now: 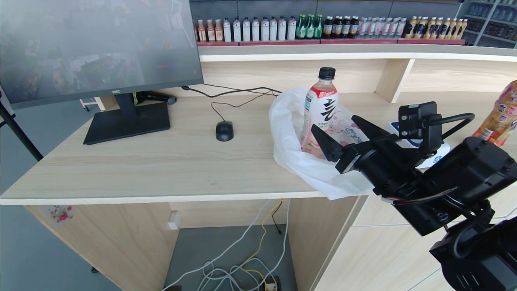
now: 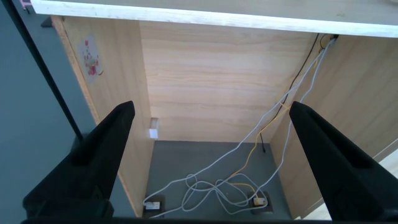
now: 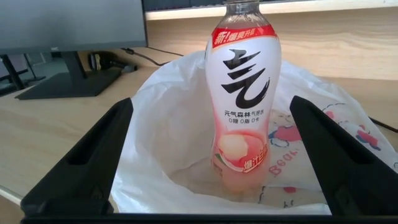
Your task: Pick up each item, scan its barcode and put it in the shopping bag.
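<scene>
Head view, from the left: a dark monitor (image 1: 101, 44) stands on the far left of the wooden counter (image 1: 161, 169), with a black mouse (image 1: 224, 131) to its right. In the left wrist view the left gripper (image 2: 211, 107) hangs in front of the counter edge and higher than it, its fingers wide apart and holding nothing, aimed at the loose cables (image 2: 217, 186) on the floor under the desk.

Further right, the shopping bag (image 1: 291, 157) lies on the counter near its front edge, mouth open. The pink drink bottle (image 1: 321, 109) stands upright inside it. The right gripper (image 1: 334, 122) sits just on the near side of the bottle with its jaws spread, one finger to each side, touching neither bottle nor bag as far as I can tell. At the far right edge a second bottle (image 1: 499, 115) leans into view.

The bottle looks full, so it should be fairly heavy and top-tall, and easy to tip. Its plastic wall is stiff, but the glossy label is likely slippery. The best hold is probably across the labelled body, below the shoulder. The bag is thin, soft film. It will crumple, cling and drag along if a finger snags it.
</scene>
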Controlling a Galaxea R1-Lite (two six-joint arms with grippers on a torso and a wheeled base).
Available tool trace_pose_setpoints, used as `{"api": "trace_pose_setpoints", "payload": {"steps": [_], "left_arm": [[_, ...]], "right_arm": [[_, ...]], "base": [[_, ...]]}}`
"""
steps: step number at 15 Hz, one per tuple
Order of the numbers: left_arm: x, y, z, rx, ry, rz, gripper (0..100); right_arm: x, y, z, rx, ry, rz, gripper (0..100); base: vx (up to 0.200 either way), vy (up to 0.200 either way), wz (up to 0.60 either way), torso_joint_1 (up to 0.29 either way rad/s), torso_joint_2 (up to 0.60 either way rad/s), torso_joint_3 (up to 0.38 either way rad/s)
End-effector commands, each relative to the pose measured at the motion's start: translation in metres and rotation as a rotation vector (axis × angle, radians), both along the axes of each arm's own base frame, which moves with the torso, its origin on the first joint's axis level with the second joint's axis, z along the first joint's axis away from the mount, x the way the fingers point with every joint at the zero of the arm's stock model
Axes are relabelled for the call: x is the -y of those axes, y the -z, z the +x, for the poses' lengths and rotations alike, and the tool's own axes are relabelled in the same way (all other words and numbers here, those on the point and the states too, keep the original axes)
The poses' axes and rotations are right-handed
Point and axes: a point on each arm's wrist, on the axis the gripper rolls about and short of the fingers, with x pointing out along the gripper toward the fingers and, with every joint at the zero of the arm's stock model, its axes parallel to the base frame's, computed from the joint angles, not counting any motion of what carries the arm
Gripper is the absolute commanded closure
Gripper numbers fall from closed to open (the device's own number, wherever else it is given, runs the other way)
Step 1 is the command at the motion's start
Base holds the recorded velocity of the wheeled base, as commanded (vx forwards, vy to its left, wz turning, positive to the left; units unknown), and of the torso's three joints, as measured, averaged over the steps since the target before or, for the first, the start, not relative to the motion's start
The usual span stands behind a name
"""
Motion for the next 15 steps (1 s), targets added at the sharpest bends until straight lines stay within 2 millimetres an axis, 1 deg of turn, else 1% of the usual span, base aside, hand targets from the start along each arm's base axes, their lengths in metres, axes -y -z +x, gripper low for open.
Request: {"api": "trace_pose_setpoints", "payload": {"steps": [1,6,15], "left_arm": [[0.0000,0.0001,0.0000,0.000,0.000,0.000,0],[0.0000,0.0001,0.0000,0.000,0.000,0.000,0],[0.0000,0.0001,0.0000,0.000,0.000,-0.002,0]], "right_arm": [[-0.0003,0.0015,0.0009,-0.003,0.000,-0.003,0],[-0.0016,0.0040,0.0028,-0.010,0.000,-0.007,0],[-0.0010,-0.0001,0.0019,0.003,0.000,0.001,0]], "base": [[0.000,-0.200,0.00,0.007,0.00,0.007],[0.000,-0.200,0.00,0.002,0.00,0.004],[0.000,-0.200,0.00,0.002,0.00,0.004]]}}
